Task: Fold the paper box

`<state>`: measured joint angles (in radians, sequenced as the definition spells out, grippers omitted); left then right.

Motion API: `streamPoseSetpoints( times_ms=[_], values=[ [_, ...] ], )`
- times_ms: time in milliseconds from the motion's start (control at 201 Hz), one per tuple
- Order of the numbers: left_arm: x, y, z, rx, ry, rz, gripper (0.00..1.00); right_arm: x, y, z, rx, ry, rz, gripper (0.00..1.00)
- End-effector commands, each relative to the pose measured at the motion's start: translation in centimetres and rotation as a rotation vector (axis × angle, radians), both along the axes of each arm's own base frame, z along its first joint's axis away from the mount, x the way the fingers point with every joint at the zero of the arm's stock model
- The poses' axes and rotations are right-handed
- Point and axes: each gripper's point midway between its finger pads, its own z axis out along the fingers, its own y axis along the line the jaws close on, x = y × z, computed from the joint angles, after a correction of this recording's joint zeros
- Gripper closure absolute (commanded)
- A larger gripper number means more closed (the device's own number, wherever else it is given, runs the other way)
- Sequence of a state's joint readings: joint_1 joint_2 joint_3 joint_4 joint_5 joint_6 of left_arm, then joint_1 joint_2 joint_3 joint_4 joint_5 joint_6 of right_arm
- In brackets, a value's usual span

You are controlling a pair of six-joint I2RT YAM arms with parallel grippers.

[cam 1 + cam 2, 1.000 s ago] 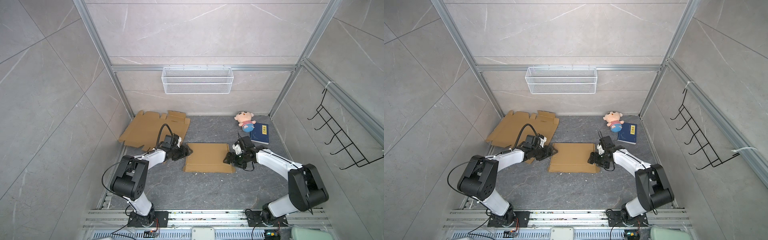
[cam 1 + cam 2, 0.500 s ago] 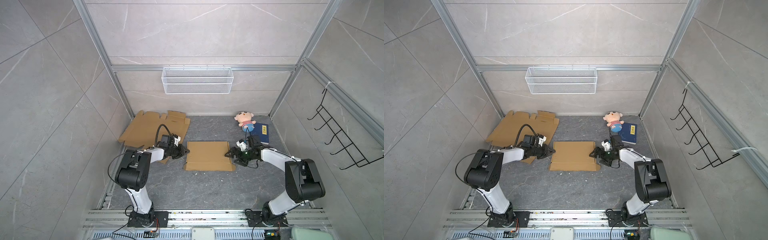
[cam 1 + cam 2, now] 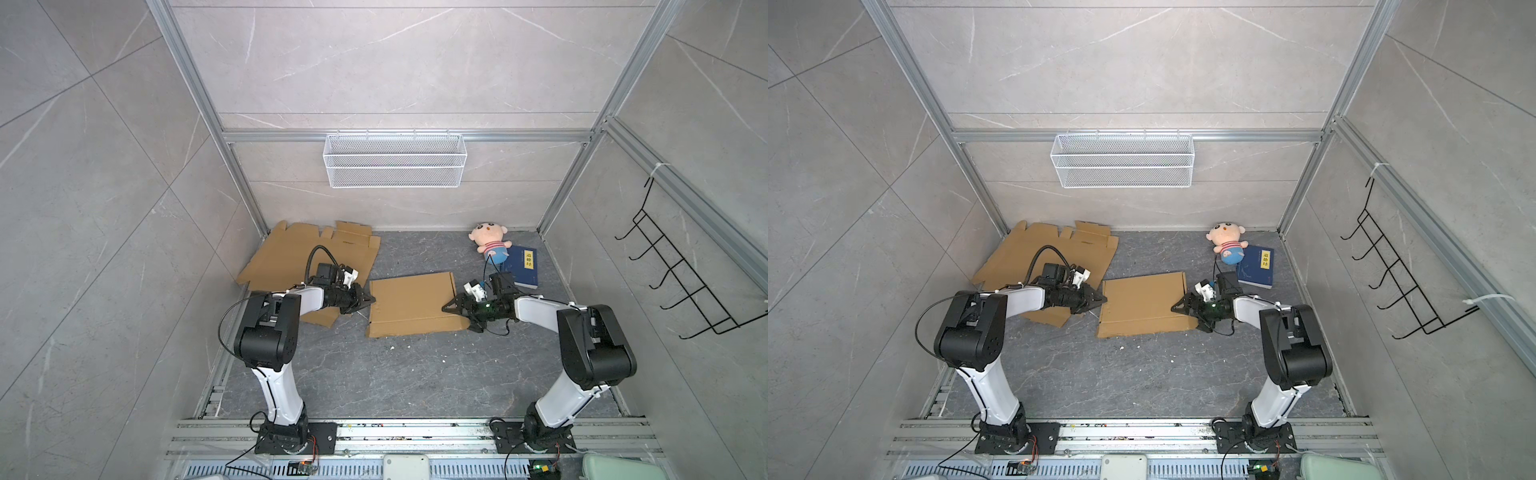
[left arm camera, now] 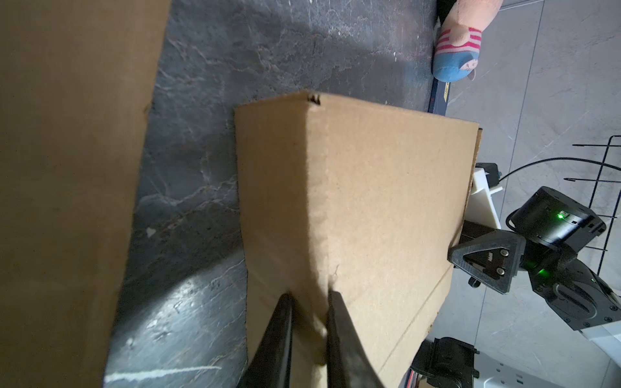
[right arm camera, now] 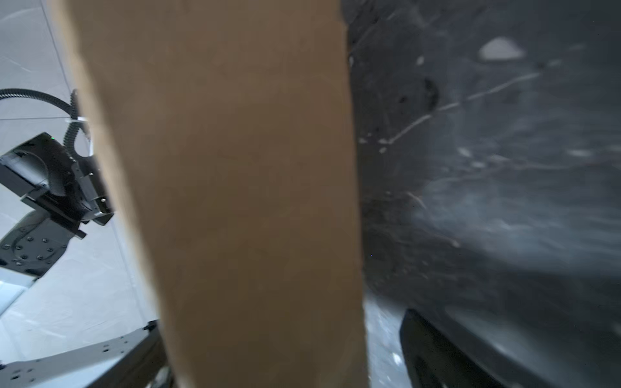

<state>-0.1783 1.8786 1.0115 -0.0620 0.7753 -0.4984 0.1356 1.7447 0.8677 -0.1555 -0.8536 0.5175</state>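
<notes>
Top views, both: paper box (image 3: 411, 305) lying flat near the middle of the dark tabletop (image 3: 395, 374), a brown box already folded into shape, with side walls and a crease along its near side. Left tool (image 3: 371, 299) at its left edge, right tool (image 3: 459, 318) at its right edge. Both arms stretched low and almost level, forearms pointing inward at each other across the box. Cardboard sheet (image 3: 307, 257) behind the left tool, plush doll (image 3: 490, 245) and blue book (image 3: 524, 266) behind the right one, all apart from the box.

Left wrist view: fingers (image 4: 339, 336) drawn close together, pinching the box's edge just where the board bends along a crease into a shaded face and a lit face. Right tool visible beyond the far edge, one finger over the board.

Right wrist view: blurred. Board running straight through between widely parted jaws, so spread apart, straddling the right edge, clamping nothing.

Handling, as a judgement: light, stiff across the panels, weak along the scored lines. Likely to slide on the smooth tabletop and to dent or tear if squeezed mid-panel. Best taken at an edge close to a crease, one side anchored while the other lifts.
</notes>
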Motion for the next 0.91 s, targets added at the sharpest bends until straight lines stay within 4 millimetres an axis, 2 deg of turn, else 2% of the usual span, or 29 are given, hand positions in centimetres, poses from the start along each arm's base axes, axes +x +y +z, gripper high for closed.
streamPoseSetpoints(
  times_ms=[0,124,234,289,383,483,567,657,752,901],
  values=[
    [-3.3,3.0,-6.4,0.19,0.212,0.057,0.83,1.9,1.4,0.9,0.095,-0.026,0.0,0.09],
    [-3.0,2.6,-5.7,0.183,0.185,0.051,0.8,3.1,2.7,1.7,0.197,-0.025,-0.015,0.22],
    [-1.9,1.6,-3.0,0.148,0.118,0.044,0.72,3.2,2.8,1.6,0.228,0.004,-0.038,0.32],
    [-1.3,1.1,-0.9,0.119,0.07,0.044,0.65,3.0,2.7,1.6,0.229,0.019,-0.048,0.36],
    [-0.6,0.5,4.4,0.082,-0.07,0.034,0.54,2.2,2.5,2.0,0.232,0.05,-0.073,0.4],
    [-1.1,0.4,9.6,0.11,-0.259,0.005,0.42,1.5,2.4,2.9,0.252,0.1,-0.11,0.42],
    [-2.7,-0.7,13.1,0.233,-0.481,-0.083,0.34,0.9,2.3,4.0,0.269,0.139,-0.143,0.45],
    [-5.6,-3.0,15.3,0.384,-0.728,-0.269,0.31,0.3,2.1,4.8,0.281,0.21,-0.191,0.49],
    [-8.9,-5.1,16.0,0.482,-0.945,-0.473,0.27,-0.4,2.1,5.2,0.324,0.287,-0.239,0.52],
    [-11.3,-6.4,16.0,0.626,-1.163,-0.696,0.17,-1.1,2.2,6.7,0.359,0.339,-0.25,0.54]
  ],
)
